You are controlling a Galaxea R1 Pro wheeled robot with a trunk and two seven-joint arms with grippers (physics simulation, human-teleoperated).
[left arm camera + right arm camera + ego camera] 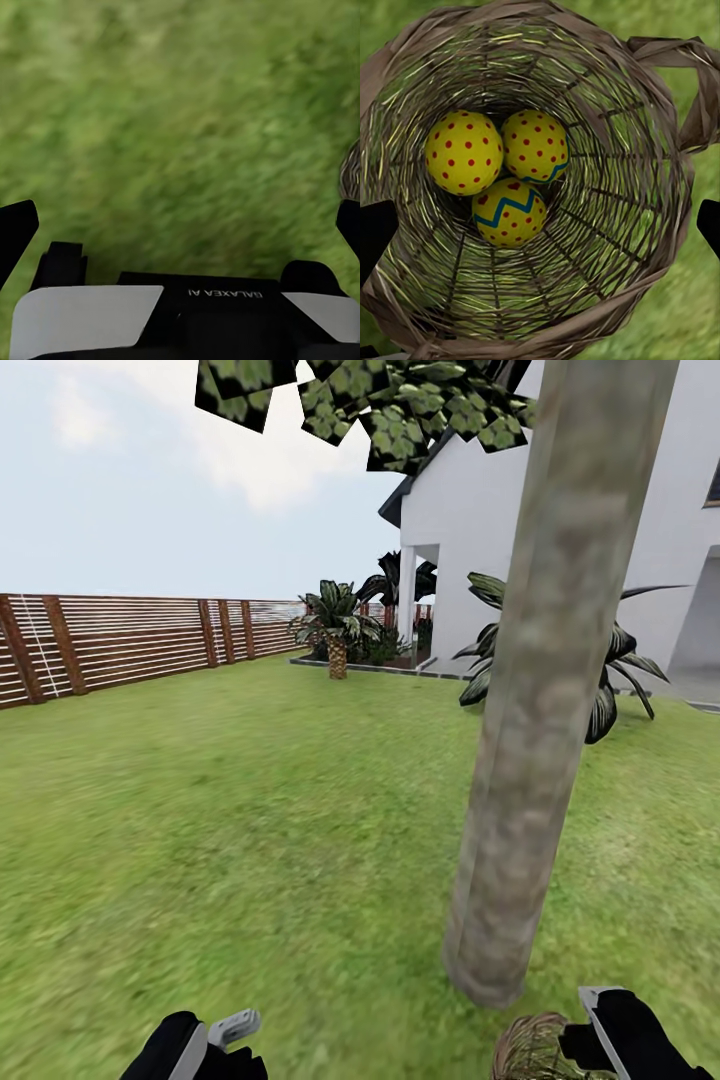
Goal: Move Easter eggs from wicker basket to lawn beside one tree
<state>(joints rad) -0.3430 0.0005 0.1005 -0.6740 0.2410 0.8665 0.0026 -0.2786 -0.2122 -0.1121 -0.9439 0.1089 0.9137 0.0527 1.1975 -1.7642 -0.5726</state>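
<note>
You've got the wicker basket [585, 315] parked right by the tree [530, 760], handy since all three Easter eggs [510, 172] sit inside. Your right gripper [540, 225] hovers over its mouth, fingers apart; left gripper [180, 225] is spread too, over bare lawn [180, 112].

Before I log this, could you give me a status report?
Both grippers open, empty. Three yellow red-dotted eggs inside brown wicker basket, beside grey-brown tree trunk. Nothing blocking.

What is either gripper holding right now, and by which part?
Nothing. Both sets of jaws stand open: left gripper over the lawn, right gripper above the wicker basket.
</note>
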